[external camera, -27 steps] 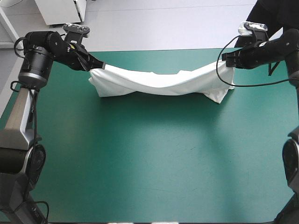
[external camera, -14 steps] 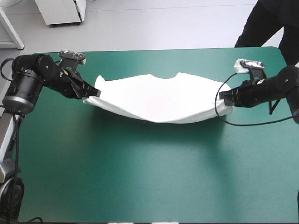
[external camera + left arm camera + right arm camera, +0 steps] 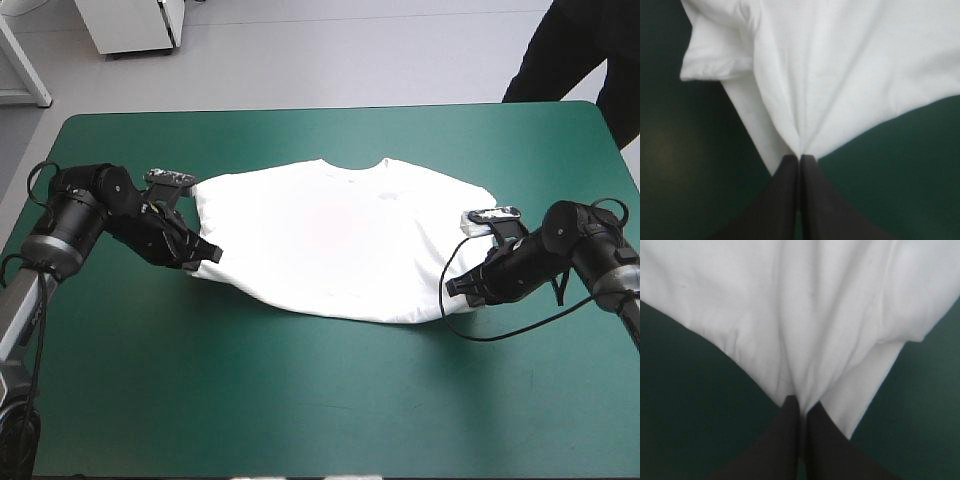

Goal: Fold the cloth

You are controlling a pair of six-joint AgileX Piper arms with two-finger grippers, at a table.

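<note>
Bright light, glare on T-shirt point(image 3: 340, 240)

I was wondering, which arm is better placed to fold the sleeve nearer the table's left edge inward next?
Left, probably. The left gripper is clamped on the T-shirt at that side, the sleeve just beside its jaws; the right gripper holds the opposite side.

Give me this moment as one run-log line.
T-shirt: spread on table | left gripper: shut on near-left edge | right gripper: shut on near-right edge
</note>
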